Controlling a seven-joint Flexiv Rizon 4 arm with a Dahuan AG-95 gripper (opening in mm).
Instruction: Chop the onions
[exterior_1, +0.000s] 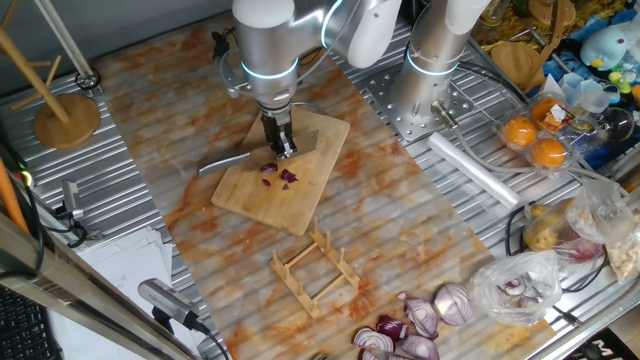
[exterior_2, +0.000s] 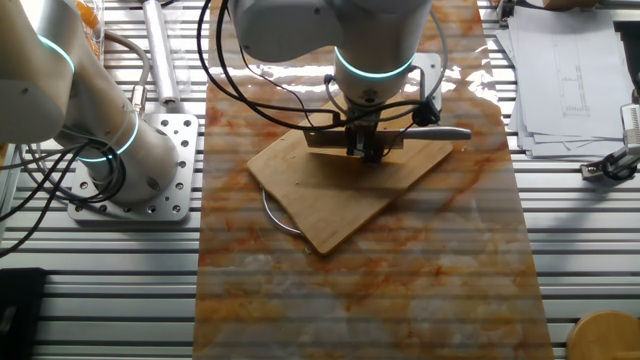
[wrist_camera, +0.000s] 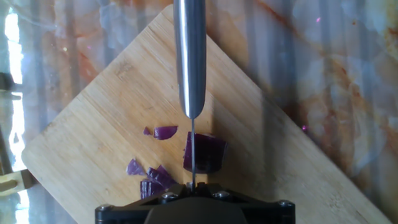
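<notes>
A few small dark purple onion pieces lie on the wooden cutting board. My gripper stands right over them, shut on a steel knife. In the hand view the knife's handle runs away from me. Its thin blade edge hovers above the biggest onion piece. Smaller onion pieces lie to its left, more of them near my gripper. In the other fixed view my gripper hides the onions; the board and knife handle show.
Halved red onions lie at the front, beside a wooden rack and a clear bag of scraps. Oranges and clutter fill the right. A second arm's base stands behind the board. A wooden stand is at the left.
</notes>
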